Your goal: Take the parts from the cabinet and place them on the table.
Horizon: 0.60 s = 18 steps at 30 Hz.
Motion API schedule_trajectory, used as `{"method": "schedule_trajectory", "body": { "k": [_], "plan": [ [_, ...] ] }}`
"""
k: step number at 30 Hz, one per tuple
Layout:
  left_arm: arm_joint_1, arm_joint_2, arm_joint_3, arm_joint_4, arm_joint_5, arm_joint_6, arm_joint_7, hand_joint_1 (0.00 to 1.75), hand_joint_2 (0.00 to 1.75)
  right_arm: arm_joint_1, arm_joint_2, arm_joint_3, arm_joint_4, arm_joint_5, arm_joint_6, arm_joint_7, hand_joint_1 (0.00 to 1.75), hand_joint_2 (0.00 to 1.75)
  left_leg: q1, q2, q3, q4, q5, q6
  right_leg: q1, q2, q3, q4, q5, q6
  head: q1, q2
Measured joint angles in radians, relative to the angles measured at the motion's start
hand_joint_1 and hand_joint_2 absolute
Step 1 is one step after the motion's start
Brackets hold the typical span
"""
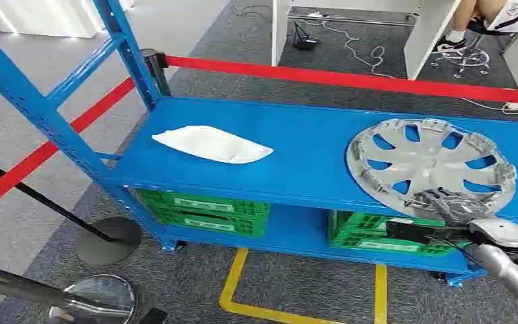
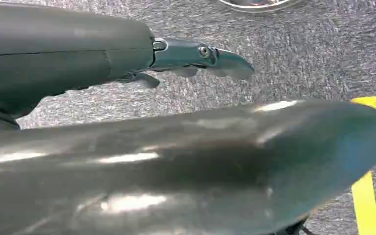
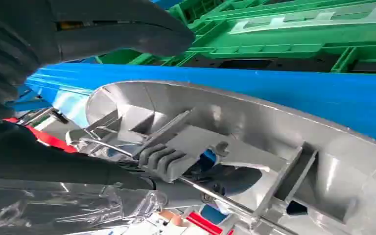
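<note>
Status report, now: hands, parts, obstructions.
Right hand grips hubcap rim on blue shelf. Left hand hangs, holding nothing. White part untouched. Nothing blocking.

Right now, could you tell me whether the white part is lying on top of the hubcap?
No, the white part lies apart from the hubcap, further left on the blue shelf.

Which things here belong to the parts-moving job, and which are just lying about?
Job:
silver wheel cover, near rim gripped by the right robot hand
white part lying on the blue cabinet shelf

Lying about:
green crates on the lower shelf
red barrier tape
yellow floor marking
</note>
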Motion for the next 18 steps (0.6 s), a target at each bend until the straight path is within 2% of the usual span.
{"method": "schedule_trajectory", "body": {
  "k": [1, 8, 18],
  "plan": [
    [0.0, 0.0, 0.001, 0.0, -0.002, 0.0, 0.0, 0.0, 0.0, -0.007, 0.0, 0.008, 0.008, 0.001, -0.002, 0.0, 0.0, 1.75, 0.0, 0.0, 0.001, 0.0, 0.0, 0.0, 0.0, 0.0, 0.001, 0.0, 0.0, 0.0, 0.0, 0.0],
    [0.0, 0.0, 0.013, 0.0, -0.006, 0.001, 0.0, 0.0, 0.0, -0.04, 0.0, 0.05, 0.061, 0.003, -0.024, 0.003, 0.0, 1.75, 0.0, 0.0, 0.005, 0.0, 0.0, 0.001, 0.0, 0.0, 0.006, 0.0, 0.0, 0.0, 0.0, 0.0],
    [0.002, 0.0, 0.032, 0.0, 0.004, 0.005, -0.002, 0.0, 0.0, -0.008, -0.008, 0.048, 0.063, -0.022, -0.058, 0.03, 0.0, 1.75, 0.0, -0.001, 0.017, 0.0, -0.004, 0.005, 0.001, -0.002, 0.008, -0.003, -0.005, 0.002, 0.0, 0.0]
  ]
}}
